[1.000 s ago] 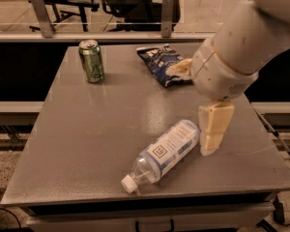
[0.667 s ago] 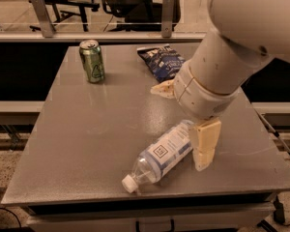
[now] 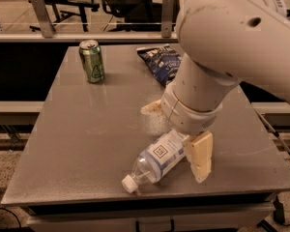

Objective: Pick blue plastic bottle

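Note:
The blue plastic bottle (image 3: pixel 157 159) lies on its side near the front edge of the grey table (image 3: pixel 87 129), with its white cap pointing front-left. It is clear, with a pale label bearing a small square logo. My gripper (image 3: pixel 174 143) hangs from the big white arm just above the bottle's back end, and it is open. One cream finger (image 3: pixel 200 156) stands right beside the bottle on its right. The other finger (image 3: pixel 152 109) shows behind the wrist, to the bottle's far left side. The bottle rests on the table.
A green drink can (image 3: pixel 92 61) stands upright at the table's back left. A dark blue chip bag (image 3: pixel 162 62) lies at the back middle, partly behind the arm. Chairs and a rail stand beyond the table.
The arm has moved left and down toward the bottle. The right finger now stands close against the bottle's side. The bottle, can and bag have not moved.

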You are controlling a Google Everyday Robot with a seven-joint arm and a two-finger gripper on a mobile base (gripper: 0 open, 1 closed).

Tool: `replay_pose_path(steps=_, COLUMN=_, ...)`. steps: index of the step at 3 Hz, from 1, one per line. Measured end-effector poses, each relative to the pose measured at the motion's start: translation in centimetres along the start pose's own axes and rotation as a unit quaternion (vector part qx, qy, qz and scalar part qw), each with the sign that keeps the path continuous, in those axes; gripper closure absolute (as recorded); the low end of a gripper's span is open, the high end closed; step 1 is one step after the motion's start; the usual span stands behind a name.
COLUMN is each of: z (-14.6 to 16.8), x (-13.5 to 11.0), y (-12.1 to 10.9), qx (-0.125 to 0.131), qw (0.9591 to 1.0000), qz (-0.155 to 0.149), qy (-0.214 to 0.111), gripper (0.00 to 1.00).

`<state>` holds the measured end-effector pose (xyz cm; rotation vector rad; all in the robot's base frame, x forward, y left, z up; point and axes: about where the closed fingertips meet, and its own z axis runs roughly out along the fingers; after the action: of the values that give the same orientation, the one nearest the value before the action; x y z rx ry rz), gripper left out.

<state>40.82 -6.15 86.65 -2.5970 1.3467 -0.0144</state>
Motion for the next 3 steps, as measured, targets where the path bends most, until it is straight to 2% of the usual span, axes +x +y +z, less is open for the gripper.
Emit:
replay_pose_path(steps=1, z=1.05, x=-0.02, y=0.53, qx=-0.02, qw=0.9997, qz=-0.017, qy=0.003, gripper=0.0)
replay_pose_path(steps=2, z=1.76, x=-0.05, y=0.78, qx=-0.035, qw=0.999, qz=-0.025, qy=0.006, gripper=0.18)
replay_pose_path(steps=3, z=1.96, x=0.15, y=0.73, qx=-0.042, qw=0.9988, qz=-0.025, qy=0.009, gripper=0.41)
